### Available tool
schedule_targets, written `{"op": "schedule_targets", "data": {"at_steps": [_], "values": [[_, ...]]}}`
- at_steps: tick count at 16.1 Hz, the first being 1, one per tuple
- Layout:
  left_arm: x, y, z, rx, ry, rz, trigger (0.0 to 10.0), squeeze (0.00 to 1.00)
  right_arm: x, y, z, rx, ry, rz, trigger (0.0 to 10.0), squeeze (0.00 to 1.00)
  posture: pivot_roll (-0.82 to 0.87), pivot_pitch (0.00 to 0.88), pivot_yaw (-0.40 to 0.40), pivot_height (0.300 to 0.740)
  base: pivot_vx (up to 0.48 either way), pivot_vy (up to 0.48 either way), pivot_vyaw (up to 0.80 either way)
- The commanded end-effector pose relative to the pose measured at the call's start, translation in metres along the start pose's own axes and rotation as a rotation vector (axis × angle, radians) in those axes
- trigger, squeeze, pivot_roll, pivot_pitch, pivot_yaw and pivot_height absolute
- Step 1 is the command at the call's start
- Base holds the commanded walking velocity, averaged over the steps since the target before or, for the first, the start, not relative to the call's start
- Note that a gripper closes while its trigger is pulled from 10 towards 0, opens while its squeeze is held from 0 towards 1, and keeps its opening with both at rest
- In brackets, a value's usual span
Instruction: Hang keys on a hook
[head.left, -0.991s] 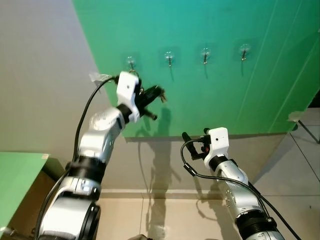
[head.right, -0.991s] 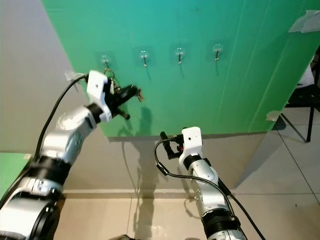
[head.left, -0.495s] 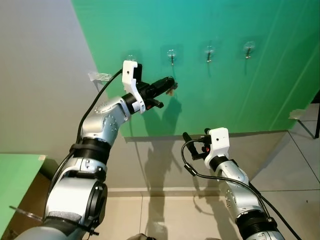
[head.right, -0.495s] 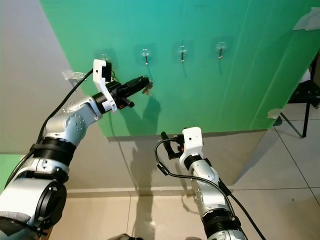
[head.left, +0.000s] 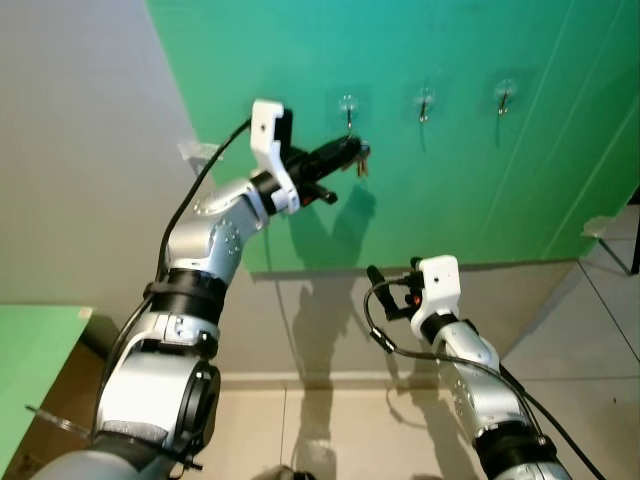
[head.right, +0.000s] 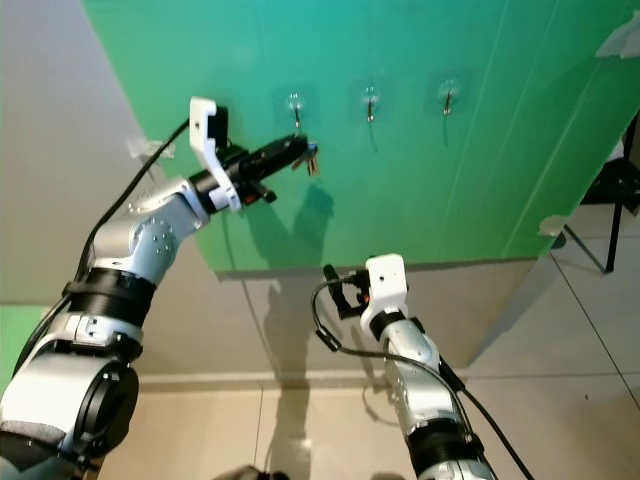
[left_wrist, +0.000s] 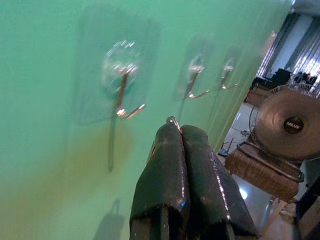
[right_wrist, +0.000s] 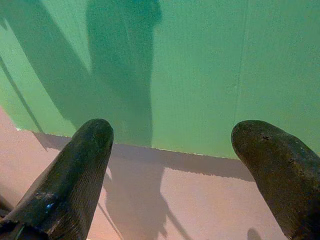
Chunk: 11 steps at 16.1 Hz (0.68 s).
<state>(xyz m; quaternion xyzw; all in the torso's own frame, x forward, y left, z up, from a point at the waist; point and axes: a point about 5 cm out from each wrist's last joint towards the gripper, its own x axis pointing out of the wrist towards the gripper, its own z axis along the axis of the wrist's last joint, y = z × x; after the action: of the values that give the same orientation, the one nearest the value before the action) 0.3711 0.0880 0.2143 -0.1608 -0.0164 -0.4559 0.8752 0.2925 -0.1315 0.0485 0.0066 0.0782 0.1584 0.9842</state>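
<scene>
Left end effector (head.left: 352, 152) clamped on keys (head.left: 361, 163) just below a hook (head.left: 349, 105) on the green panel (head.left: 450, 180).

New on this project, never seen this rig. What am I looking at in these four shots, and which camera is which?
It is a humanoid robot with two silver arms, each ending in two long black fingers. The two wide pictures come from a stereo camera on its head, looking at a green wall panel with a row of clear stick-on hooks. The left gripper is raised and shut on a bunch of keys, just below one hook. The left wrist view looks along those closed fingers: a small ring pokes out at their tips, near that hook. The right gripper is held low, open; its wrist view shows the panel's bottom edge.
</scene>
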Motion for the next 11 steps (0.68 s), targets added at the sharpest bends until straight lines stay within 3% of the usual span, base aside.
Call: {"op": "schedule_targets", "data": {"at_steps": [1, 11], "values": [[0.000, -0.002, 0.004, 0.045, 0.008, 0.000, 0.0, 0.00, -0.001, 0.001, -0.002, -0.006, 0.004, 0.002, 10.0, 0.00, -0.22, 0.000, 0.115, 0.740, 0.000, 0.000, 0.00], [0.002, 0.005, 0.015, 0.021, -0.032, 0.082, 0.0, 0.00, -0.003, 0.001, -0.003, -0.004, 0.010, 0.003, 10.0, 0.00, -0.23, 0.000, 0.117, 0.740, 0.000, 0.000, 0.00]]}}
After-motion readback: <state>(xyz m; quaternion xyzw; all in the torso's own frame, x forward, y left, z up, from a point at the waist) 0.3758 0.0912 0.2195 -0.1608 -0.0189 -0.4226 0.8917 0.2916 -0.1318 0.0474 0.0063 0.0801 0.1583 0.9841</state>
